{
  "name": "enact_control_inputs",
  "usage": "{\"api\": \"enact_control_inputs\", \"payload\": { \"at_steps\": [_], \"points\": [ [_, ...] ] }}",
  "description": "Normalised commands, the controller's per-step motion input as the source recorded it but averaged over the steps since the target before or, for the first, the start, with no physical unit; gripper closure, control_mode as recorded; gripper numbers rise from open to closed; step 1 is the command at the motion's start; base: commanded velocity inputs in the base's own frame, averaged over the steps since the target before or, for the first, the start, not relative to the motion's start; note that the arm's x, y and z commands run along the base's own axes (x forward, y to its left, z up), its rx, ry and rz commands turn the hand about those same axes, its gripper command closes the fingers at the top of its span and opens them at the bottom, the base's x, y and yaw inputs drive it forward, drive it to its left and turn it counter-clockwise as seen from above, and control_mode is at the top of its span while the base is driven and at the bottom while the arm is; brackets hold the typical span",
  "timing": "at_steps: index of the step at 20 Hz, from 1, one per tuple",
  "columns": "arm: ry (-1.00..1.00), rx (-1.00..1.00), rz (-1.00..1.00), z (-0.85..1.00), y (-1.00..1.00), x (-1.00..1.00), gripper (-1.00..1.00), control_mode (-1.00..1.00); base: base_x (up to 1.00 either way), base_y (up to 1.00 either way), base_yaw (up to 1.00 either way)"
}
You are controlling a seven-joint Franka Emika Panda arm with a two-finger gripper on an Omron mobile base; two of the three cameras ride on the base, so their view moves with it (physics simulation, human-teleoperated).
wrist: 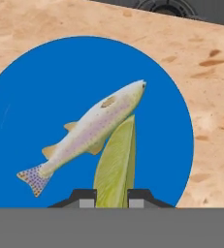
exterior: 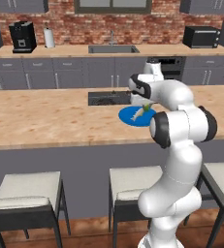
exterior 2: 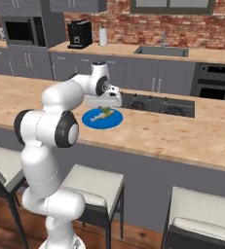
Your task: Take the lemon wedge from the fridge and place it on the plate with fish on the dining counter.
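Note:
In the hand view my gripper (wrist: 112, 198) is shut on the lemon wedge (wrist: 116, 162), a yellow-green sliver that stands up between the two dark fingertips. Right beneath it lies the bright blue plate (wrist: 40, 92) with the pale silvery fish (wrist: 91, 131); the wedge's tip overlaps the fish's belly. The plate (exterior: 128, 116) rests on the wood-grain dining counter (exterior: 45, 116), and in the right base view the gripper (exterior 2: 103, 106) hangs just above the plate (exterior 2: 92, 120). The fridge is out of view.
An inset black cooktop (exterior: 106, 98) sits just behind the plate on the dining counter. Pale-cushioned stools (exterior: 28, 191) line the counter's near side. The wall counter at the back carries a sink (exterior: 112, 49), a coffee machine (exterior: 22, 37) and a microwave (exterior: 200, 37).

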Motion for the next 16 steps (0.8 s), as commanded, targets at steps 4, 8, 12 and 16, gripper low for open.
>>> {"api": "enact_control_inputs", "payload": {
  "at_steps": [4,8,12,16],
  "points": [
    [0.00,0.00,0.00,-0.29,0.01,0.05,1.00,-1.00,0.00,0.00,0.00],
    [-0.03,-0.01,0.00,-0.34,0.00,0.25,1.00,-1.00,0.00,0.00,0.00],
    [-0.03,0.00,0.00,-0.20,0.00,0.26,1.00,-1.00,0.00,0.00,0.00],
    [0.00,0.00,0.00,-0.02,0.04,-0.03,-1.00,-1.00,0.00,0.00,0.00]
  ]
}}
